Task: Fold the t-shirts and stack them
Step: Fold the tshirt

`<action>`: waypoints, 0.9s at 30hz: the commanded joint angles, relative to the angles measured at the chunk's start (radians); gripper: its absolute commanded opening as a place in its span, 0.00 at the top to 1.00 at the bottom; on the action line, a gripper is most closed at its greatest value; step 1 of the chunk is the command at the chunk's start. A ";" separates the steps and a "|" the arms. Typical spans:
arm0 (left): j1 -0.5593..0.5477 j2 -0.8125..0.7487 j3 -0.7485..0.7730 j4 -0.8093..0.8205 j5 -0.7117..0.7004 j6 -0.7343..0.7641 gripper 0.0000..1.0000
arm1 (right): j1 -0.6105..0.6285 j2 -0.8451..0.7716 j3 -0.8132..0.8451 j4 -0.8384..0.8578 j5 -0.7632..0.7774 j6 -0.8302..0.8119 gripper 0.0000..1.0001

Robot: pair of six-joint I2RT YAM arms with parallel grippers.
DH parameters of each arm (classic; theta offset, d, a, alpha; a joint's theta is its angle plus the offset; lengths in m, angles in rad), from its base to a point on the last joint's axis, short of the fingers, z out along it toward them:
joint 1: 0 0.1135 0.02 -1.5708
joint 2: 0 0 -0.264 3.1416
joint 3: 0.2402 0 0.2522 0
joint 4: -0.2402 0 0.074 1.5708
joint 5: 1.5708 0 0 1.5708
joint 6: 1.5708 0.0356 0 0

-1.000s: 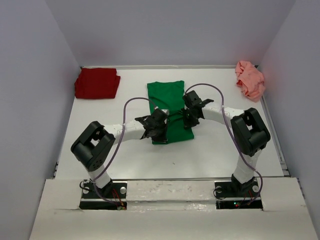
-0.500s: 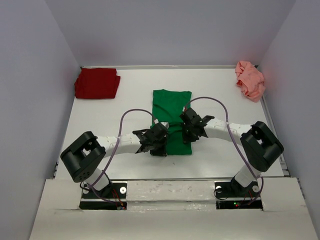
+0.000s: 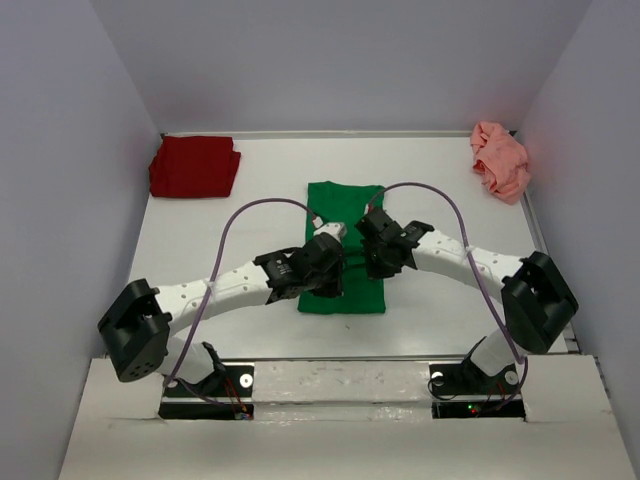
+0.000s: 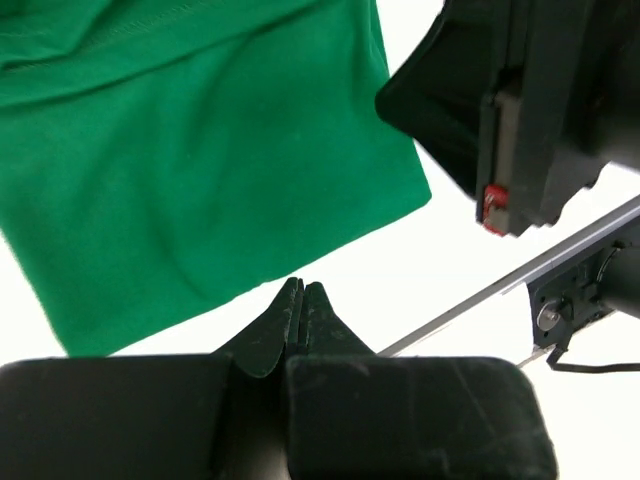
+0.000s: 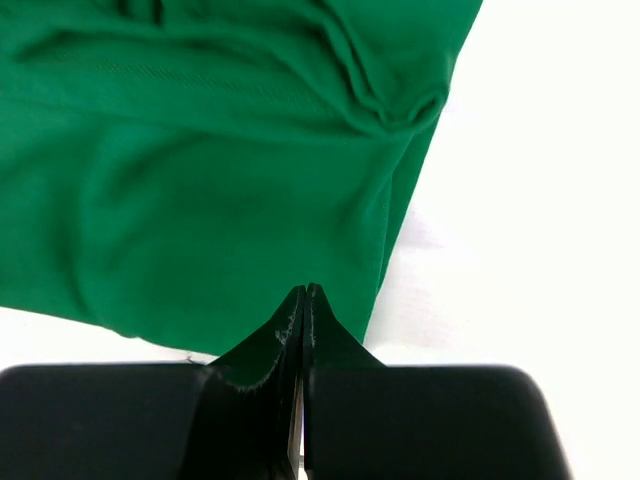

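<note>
I see the green t-shirt (image 3: 345, 205) folded into a long strip in the middle of the tabletop (image 3: 450, 200), its long axis running straight away from the arm bases. Both arms reach in over its near half. The left end effector (image 4: 302, 292) has its fingers pressed together, empty, tips just off the near hem, cloth lying ahead of them. The right end effector (image 5: 305, 293) is likewise closed on nothing, tips near the shirt's right edge (I judge both arms equally near). The dark red t-shirt (image 3: 194, 166) lies folded far left; the salmon pink t-shirt (image 3: 500, 160) sits crumpled far right
</note>
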 commanded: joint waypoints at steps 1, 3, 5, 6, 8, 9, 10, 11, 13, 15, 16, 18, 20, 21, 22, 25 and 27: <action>-0.005 -0.048 0.021 -0.080 -0.071 0.021 1.00 | 0.006 -0.011 0.091 -0.068 0.080 -0.030 1.00; -0.005 -0.050 0.018 -0.082 -0.081 0.021 1.00 | 0.006 0.004 0.125 -0.078 0.086 -0.037 1.00; -0.005 -0.038 0.024 -0.082 -0.092 0.026 1.00 | 0.006 0.024 0.145 -0.080 0.091 -0.044 1.00; -0.005 -0.023 0.026 -0.082 -0.097 0.027 1.00 | 0.006 0.041 0.160 -0.080 0.098 -0.042 1.00; 0.000 -0.007 0.033 -0.083 -0.110 0.026 1.00 | 0.006 0.064 0.177 -0.081 0.112 -0.047 1.00; 0.004 -0.001 0.035 -0.083 -0.118 0.024 1.00 | 0.006 0.078 0.195 -0.081 0.118 -0.051 1.00; 0.014 0.008 0.033 -0.071 -0.110 0.024 1.00 | 0.006 0.099 0.202 -0.080 0.127 -0.053 1.00; 0.038 0.014 0.035 -0.065 -0.104 0.033 1.00 | 0.006 0.112 0.208 -0.077 0.132 -0.060 1.00; 0.070 0.028 0.039 -0.066 -0.101 0.039 1.00 | 0.006 0.133 0.223 -0.075 0.140 -0.068 1.00; 0.124 0.051 0.050 -0.060 -0.089 0.065 1.00 | -0.004 0.161 0.234 -0.063 0.138 -0.076 1.00; 0.142 0.074 0.055 -0.060 -0.081 0.078 1.00 | -0.004 0.168 0.241 -0.059 0.140 -0.080 1.00; 0.190 0.100 0.075 -0.066 -0.080 0.104 1.00 | -0.013 0.182 0.245 -0.052 0.140 -0.084 1.00; 0.216 0.135 0.090 -0.074 -0.072 0.119 1.00 | -0.024 0.190 0.245 -0.043 0.131 -0.090 1.00; 0.231 0.145 0.105 -0.076 -0.072 0.125 1.00 | -0.024 0.196 0.245 -0.043 0.131 -0.091 1.00; 0.236 0.162 0.112 -0.076 -0.071 0.133 1.00 | -0.035 0.196 0.245 -0.040 0.132 -0.093 1.00; 0.245 0.188 0.135 -0.074 -0.060 0.138 1.00 | -0.049 0.210 0.242 -0.031 0.126 -0.102 1.00; 0.245 0.198 0.150 -0.076 -0.051 0.139 1.00 | -0.058 0.219 0.242 -0.020 0.120 -0.108 1.00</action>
